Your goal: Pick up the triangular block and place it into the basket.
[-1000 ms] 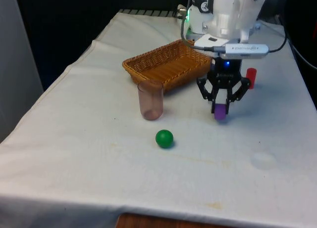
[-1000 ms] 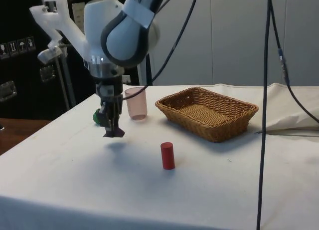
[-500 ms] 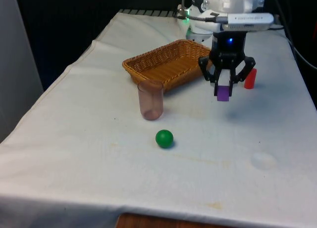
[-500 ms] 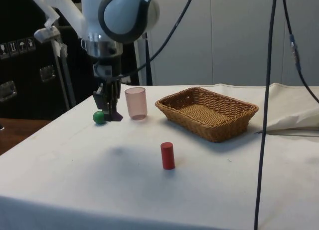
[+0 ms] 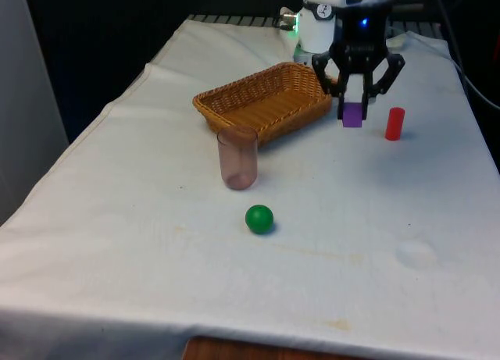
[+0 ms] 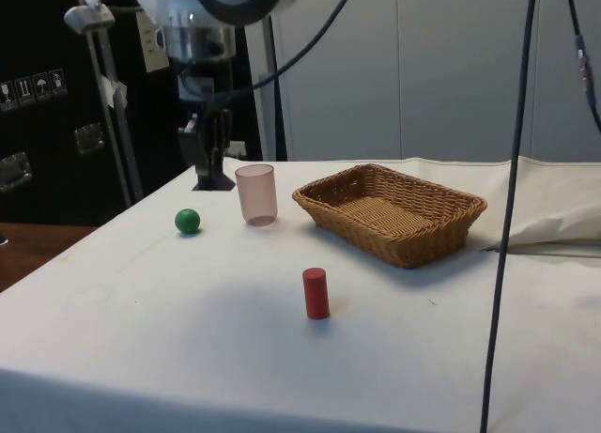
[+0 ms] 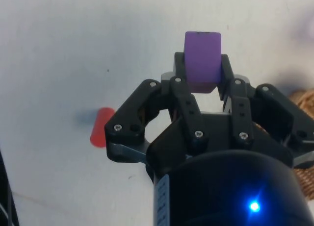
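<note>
Holding the purple block [image 5: 352, 115] clamped in my gripper [image 5: 353, 118], I hover above the table. Basket [image 5: 266, 102] lies toward the front view's left, just beside.

**A robot test lab, not a home**

The setting reads as a research lab set up for manipulation trials. A table [image 5: 117, 243] is draped in a plain white cloth that hangs over its edges, with a wooden corner showing beneath in the front view. Black curtains [image 5: 101, 32] close off the far end, and tall pale wall panels [image 6: 451, 67] stand behind in the side view. Loose black cables [image 6: 507, 208] hang down across the side view. A dark cabinet [image 6: 38, 104] carries small warning-symbol stickers. The items laid out are simple test props: a wicker basket [image 5: 234, 102], a translucent pink cup [image 5: 237, 158], a green ball [image 5: 259, 219] and a red cylinder [image 5: 395, 123].
</note>
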Robot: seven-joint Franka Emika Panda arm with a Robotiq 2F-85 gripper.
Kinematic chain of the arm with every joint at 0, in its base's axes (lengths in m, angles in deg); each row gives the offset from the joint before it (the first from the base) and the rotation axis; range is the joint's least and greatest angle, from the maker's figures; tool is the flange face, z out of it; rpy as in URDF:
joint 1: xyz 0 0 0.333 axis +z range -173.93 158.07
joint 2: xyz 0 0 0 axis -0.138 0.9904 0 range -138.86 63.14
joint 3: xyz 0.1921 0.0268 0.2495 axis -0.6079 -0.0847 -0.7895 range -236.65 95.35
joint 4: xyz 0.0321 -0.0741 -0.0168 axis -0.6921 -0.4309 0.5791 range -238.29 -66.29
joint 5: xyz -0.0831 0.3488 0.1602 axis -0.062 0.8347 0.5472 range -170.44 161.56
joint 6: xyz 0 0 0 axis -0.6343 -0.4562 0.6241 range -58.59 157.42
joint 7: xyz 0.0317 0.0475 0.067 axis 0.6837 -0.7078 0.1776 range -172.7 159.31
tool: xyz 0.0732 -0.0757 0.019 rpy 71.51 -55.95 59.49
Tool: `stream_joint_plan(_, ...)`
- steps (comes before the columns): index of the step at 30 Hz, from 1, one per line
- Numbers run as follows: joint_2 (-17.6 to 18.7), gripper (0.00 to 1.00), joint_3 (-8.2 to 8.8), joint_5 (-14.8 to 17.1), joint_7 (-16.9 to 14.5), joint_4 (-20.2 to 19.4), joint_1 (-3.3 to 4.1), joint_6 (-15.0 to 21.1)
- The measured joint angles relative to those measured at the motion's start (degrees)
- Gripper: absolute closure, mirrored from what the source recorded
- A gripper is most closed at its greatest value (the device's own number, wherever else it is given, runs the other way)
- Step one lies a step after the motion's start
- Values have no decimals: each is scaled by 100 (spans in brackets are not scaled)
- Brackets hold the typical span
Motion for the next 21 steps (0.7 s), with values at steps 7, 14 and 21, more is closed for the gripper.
stream_joint_plan(7, -413, 66, 57, -40, -29, -252, -6, -166)
stream_joint_plan(14, -751, 66, 166, -40, -178, -642, -17, -115)
stream_joint_plan(21, -1049, 66, 269, -40, -321, -1020, -29, -23)
